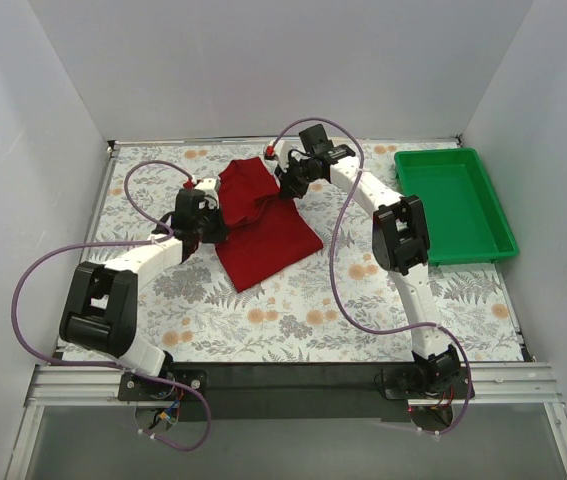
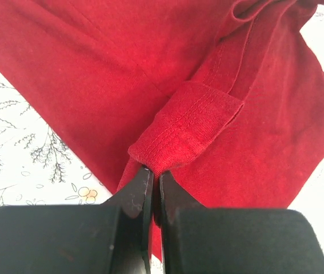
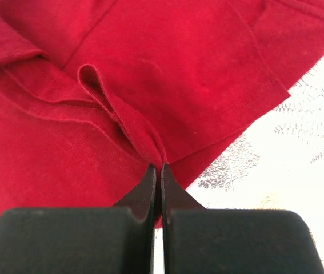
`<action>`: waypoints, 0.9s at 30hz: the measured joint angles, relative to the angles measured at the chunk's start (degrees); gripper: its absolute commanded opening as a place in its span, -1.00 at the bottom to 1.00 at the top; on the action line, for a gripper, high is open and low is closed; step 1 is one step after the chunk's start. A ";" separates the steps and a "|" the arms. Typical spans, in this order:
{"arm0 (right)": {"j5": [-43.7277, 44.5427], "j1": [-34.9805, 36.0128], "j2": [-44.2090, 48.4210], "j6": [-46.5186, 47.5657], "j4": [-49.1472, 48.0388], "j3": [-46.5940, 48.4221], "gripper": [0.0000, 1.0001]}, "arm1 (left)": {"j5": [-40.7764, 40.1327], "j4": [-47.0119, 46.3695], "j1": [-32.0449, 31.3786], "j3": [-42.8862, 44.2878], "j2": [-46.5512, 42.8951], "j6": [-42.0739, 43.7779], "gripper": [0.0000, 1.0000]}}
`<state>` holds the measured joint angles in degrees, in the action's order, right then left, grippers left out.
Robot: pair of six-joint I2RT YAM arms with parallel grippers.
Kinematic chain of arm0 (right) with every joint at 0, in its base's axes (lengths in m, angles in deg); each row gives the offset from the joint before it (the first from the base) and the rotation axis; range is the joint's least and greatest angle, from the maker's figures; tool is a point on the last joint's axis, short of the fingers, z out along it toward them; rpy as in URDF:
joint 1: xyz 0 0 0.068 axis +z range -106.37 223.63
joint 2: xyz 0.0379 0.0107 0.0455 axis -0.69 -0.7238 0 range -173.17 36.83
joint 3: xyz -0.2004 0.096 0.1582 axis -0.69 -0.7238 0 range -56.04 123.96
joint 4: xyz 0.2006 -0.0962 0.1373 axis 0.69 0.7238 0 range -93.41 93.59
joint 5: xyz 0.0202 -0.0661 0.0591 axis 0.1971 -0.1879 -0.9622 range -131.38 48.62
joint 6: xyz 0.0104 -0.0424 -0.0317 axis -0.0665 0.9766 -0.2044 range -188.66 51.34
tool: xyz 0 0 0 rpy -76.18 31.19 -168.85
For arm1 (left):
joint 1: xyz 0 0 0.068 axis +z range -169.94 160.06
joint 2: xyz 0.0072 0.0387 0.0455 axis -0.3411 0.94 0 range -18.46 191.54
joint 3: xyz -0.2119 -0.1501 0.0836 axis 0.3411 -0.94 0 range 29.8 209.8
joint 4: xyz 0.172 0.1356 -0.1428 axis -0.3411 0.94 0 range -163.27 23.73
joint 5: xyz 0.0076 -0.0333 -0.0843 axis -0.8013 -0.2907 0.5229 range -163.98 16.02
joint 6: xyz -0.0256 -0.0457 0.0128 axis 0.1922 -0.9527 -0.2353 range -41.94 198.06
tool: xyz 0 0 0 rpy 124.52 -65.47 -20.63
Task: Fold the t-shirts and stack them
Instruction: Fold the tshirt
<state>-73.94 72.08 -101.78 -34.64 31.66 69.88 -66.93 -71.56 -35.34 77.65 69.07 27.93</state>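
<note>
Dark red t-shirt (image 1: 266,232) lies partly bunched on the floral table (image 1: 293,310), left of centre. The left gripper (image 2: 152,174) is clamped on a stitched hem fold. The right gripper (image 3: 158,169) pinches a raised cloth ridge, possibly a sleeve edge. The green tray (image 1: 453,203) stands well apart at the right.

Top cam sits high up behind the arms (image 1: 133,290), tilted down and facing far, so it catches the whole table (image 1: 293,310) and the walls (image 1: 263,70). Each wrist cam peeks out past its own fingers (image 2: 136,194) (image 3: 144,191), super close to the shirt (image 1: 263,225). All three share it, plus some floral tabletop.
</note>
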 measured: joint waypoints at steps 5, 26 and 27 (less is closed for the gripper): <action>4.68 0.52 -0.68 -5.79 -3.17 -0.02 -0.18 | -2.75 -0.02 0.28 1.38 1.33 -0.72 -0.08; -6.49 -3.13 38.25 32.96 -3.61 -48.30 0.37 | 8.02 5.35 -3.45 -3.30 -18.43 7.48 0.51; -7.10 -3.17 40.13 37.86 -1.84 -52.24 0.36 | 9.22 4.94 -5.60 -5.75 -20.68 9.53 0.52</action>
<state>-81.04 68.91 -61.65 3.21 29.82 17.65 -57.71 -66.62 -40.94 71.90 48.39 37.46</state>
